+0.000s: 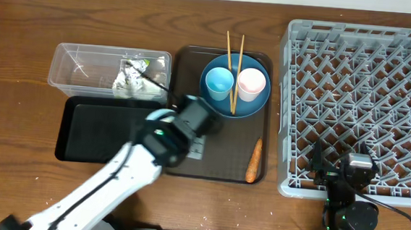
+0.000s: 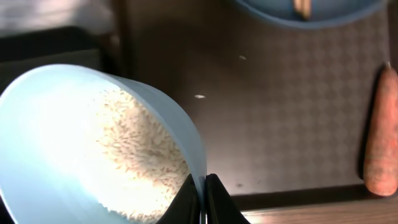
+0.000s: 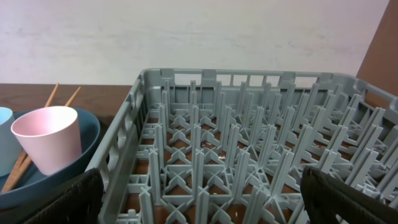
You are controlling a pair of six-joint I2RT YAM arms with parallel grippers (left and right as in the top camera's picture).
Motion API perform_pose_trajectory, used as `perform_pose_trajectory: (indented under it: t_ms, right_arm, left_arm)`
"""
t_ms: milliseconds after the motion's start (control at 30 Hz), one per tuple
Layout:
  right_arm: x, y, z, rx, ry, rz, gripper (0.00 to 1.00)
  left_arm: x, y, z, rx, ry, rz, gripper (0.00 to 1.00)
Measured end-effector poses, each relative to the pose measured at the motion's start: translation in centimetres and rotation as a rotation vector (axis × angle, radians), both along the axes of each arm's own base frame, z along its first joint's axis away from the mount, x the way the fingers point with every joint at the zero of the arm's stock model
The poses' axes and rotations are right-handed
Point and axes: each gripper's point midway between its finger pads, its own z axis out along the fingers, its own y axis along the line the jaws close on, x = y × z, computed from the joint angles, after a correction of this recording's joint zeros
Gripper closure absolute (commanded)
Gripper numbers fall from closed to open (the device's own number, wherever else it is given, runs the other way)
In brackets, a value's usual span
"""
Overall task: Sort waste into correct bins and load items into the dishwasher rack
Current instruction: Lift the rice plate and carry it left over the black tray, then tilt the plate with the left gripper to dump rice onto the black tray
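On the wooden counter, the left tool clamps the rim of the bowl holding rice over the serving tray, with the black tray just beside on its left; the right tool, jaws wide and empty, hangs at the rack.

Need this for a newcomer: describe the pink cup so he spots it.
Left of the big grey rack, a brown tray carries a round blue plate. On it, the pink cup stands right of the light blue cup, nearer the rack.
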Motion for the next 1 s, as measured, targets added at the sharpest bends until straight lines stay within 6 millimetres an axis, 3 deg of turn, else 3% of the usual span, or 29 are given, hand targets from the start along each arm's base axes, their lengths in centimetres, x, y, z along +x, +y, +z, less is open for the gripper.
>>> perform_pose_trajectory:
  t_ms: [233,433,633,1000]
  right_arm:
    - [0.0,0.0,0.0,0.000,0.000,0.000,0.01]
    - [0.0,0.0,0.0,0.000,0.000,0.000,0.01]
    - [0.0,0.0,0.0,0.000,0.000,0.000,0.01]
    - [0.0,0.0,0.0,0.000,0.000,0.000,0.01]
  left_arm:
    - [1.9,4.6,2.5,-0.143,-0.019,0.102,0.94]
    - [3.1,8.4,3.3,-0.307,-0.001,0.159,0.94]
    - [3.5,10.6,4.7,-0.496,-0.027,0.140,0.94]
    - [2.4,14.0,7.4,-0.735,-0.124,0.129,0.94]
